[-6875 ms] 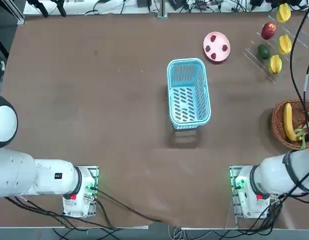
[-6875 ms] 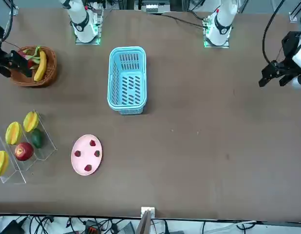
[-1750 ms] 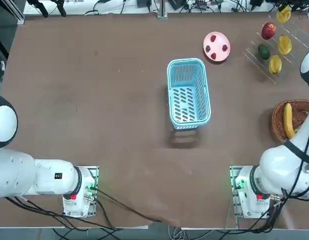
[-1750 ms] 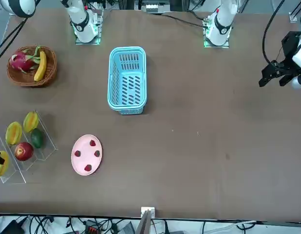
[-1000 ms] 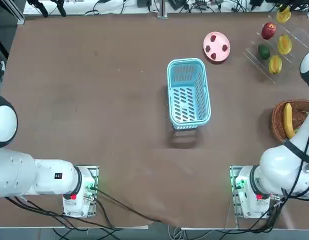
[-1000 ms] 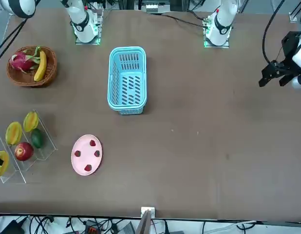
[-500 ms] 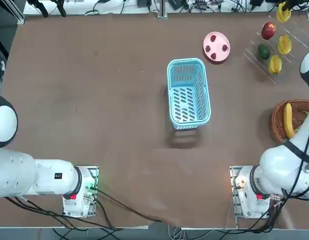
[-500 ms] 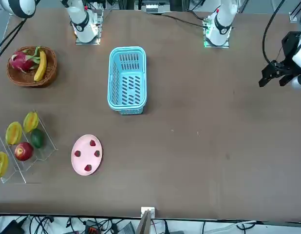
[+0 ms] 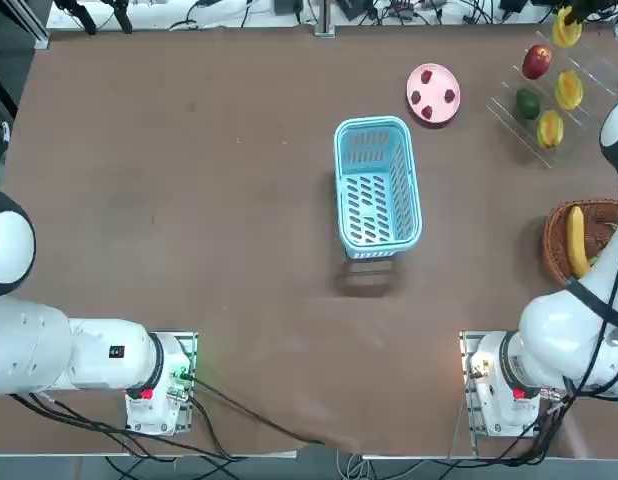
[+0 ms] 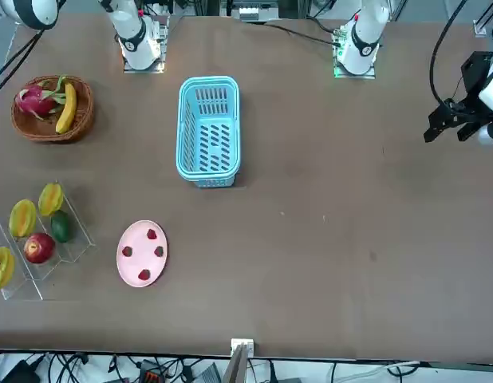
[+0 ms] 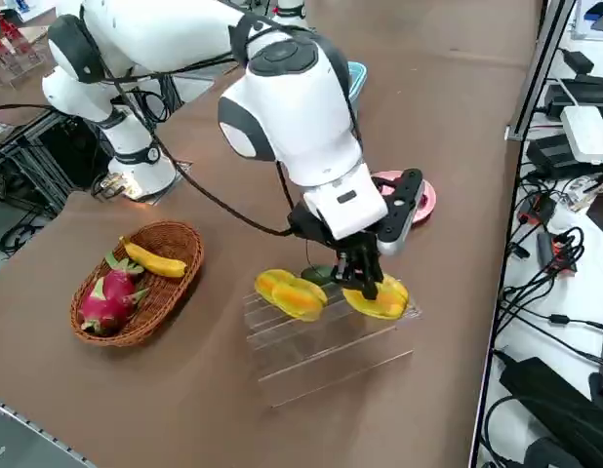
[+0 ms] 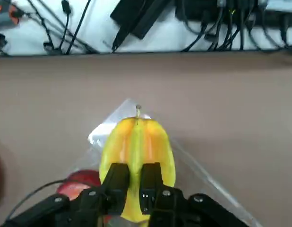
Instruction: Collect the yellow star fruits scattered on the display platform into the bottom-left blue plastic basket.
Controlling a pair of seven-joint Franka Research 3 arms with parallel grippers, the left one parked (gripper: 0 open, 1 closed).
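Grasp step: right gripper (image 11: pixel 364 280) pinches a ridge of the star fruit (image 12: pixel 136 153) at the display platform's (image 11: pixel 326 351) far end. Next: lift clear, carry to the blue plastic basket (image 9: pixel 377 187).

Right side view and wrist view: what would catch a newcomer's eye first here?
The right gripper, shut on a yellow star fruit at the far end of the clear display platform. Next, the blue plastic basket mid-table, holding no fruit, and the wicker basket with a banana.
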